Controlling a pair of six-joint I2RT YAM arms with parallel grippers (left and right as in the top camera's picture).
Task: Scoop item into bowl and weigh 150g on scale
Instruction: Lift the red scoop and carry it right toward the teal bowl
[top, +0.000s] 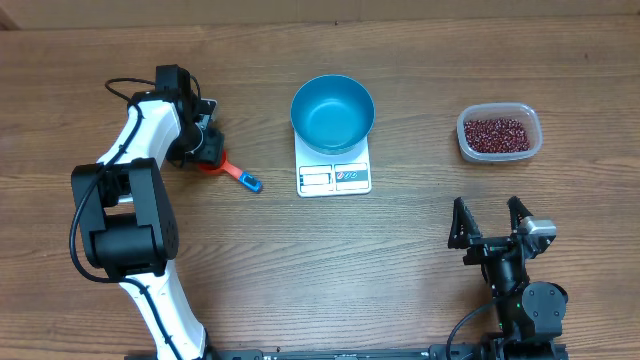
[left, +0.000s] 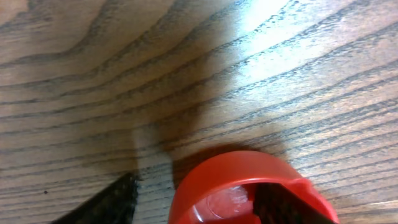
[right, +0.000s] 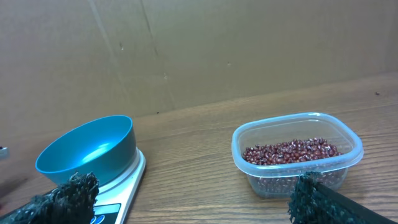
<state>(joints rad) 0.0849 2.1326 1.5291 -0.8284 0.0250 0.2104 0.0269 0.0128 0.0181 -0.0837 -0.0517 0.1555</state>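
Well left of scale (top: 334, 178), scoop (top: 232, 170)

Red scoop (top: 226, 170) w/ blue tip lies on wood table (top: 330, 270), left side. Clear tub (top: 500, 156) far right.

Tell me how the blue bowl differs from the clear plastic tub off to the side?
The round, opaque bright-blue bowl is empty, while the clear rounded-rectangle plastic tub holds small dark red beans. You cannot see through the bowl's wall, but you can see through the tub's. The bowl stands on the flat white scale, and the tub sits directly on the wooden table. Both are upright and open at the top.
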